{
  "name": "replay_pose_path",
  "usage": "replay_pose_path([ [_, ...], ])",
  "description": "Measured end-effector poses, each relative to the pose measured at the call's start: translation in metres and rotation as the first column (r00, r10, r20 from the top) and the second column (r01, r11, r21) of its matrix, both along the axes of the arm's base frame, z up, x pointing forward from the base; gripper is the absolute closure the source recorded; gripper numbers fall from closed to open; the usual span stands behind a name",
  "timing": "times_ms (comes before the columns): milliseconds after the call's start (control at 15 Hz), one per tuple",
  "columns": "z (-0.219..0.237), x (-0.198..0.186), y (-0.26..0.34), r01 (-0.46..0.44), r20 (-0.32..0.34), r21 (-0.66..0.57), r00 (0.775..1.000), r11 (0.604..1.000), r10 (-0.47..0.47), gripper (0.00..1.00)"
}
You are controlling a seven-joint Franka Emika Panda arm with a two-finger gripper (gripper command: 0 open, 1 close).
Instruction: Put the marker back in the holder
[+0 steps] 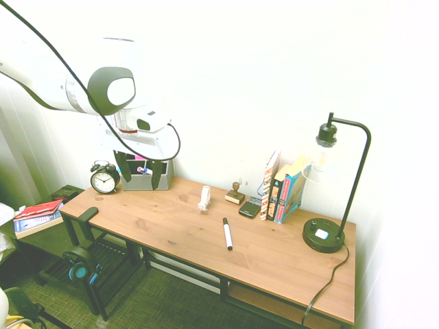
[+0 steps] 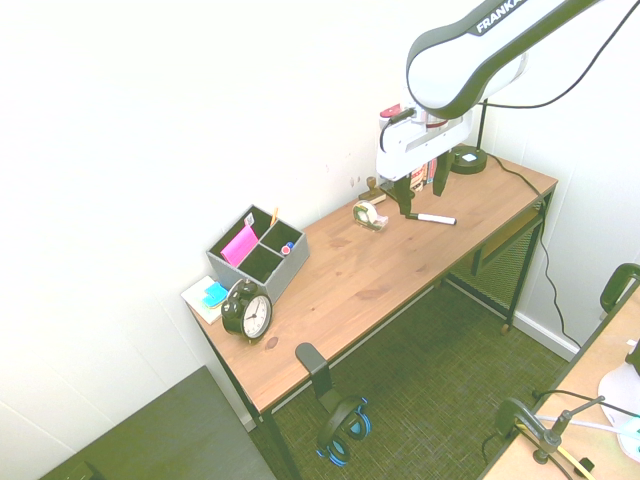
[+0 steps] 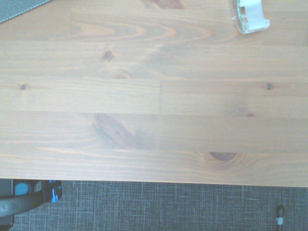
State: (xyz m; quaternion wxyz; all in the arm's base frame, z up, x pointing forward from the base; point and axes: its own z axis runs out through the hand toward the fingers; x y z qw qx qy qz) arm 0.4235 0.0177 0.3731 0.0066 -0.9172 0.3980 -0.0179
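Observation:
The marker (image 1: 227,233) is slim and white with a black cap, and lies flat near the middle of the wooden desk (image 1: 274,260). In the second exterior view the marker (image 2: 432,217) lies just right of the tape dispenser. The holder (image 2: 258,252), a grey box with dark compartments and pink notes inside, stands at the back of the desk beside the alarm clock. My gripper (image 1: 140,177) hangs open and empty well above the desk. Seen from the other side, the gripper (image 2: 422,197) is over the desk's middle, apart from the marker. The holder's corner (image 3: 19,7) shows in the wrist view.
A black alarm clock (image 1: 104,178) stands at the desk's end by the holder (image 1: 145,181). A white tape dispenser (image 1: 204,197), a wooden stamp (image 1: 235,194), books (image 1: 282,192) and a black lamp (image 1: 328,226) line the back. Headphones (image 2: 340,430) hang under the front edge.

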Motion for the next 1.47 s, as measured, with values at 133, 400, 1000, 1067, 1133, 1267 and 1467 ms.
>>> replay_pose_path([
  [133,-0.001,0.000,0.000,-0.009,-0.002,-0.002,1.000,1.000,0.009,0.00],
  [400,-0.002,0.004,-0.024,-0.214,0.009,-0.015,0.977,0.977,0.214,0.00],
  [1000,-0.077,0.081,-0.158,-0.432,-0.031,-0.057,0.902,0.900,0.431,0.00],
  [1067,-0.088,0.086,-0.169,-0.446,-0.038,-0.061,0.895,0.893,0.445,0.00],
  [1133,-0.099,0.090,-0.178,-0.457,-0.046,-0.064,0.889,0.887,0.455,0.00],
  [1267,-0.119,0.098,-0.191,-0.471,-0.059,-0.069,0.882,0.880,0.467,1.00],
  [1467,-0.146,0.107,-0.200,-0.486,-0.076,-0.069,0.873,0.871,0.481,1.00],
])
